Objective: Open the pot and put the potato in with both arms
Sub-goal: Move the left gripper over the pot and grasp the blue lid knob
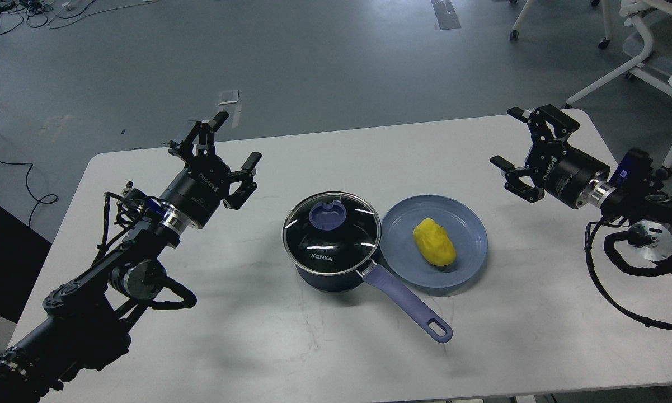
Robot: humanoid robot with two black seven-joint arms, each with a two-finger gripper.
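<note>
The dark navy pot (331,263) stands mid-table with a glass lid (347,238) on it, topped by a lavender-blue knob (328,215). Its long handle (408,305) points toward the front right. The yellow potato (435,242) lies on a shallow blue plate (470,254) touching the pot's right side. My left gripper (218,151) hovers open to the left of the pot and behind it, holding nothing. My right gripper (517,140) hovers open beyond the plate at the right, also holding nothing.
The white table (257,347) has its far edge just behind both grippers. Grey floor lies beyond, with cables at the far left and white chair legs (621,67) at the far right. A black box (0,252) sits off the table's left edge.
</note>
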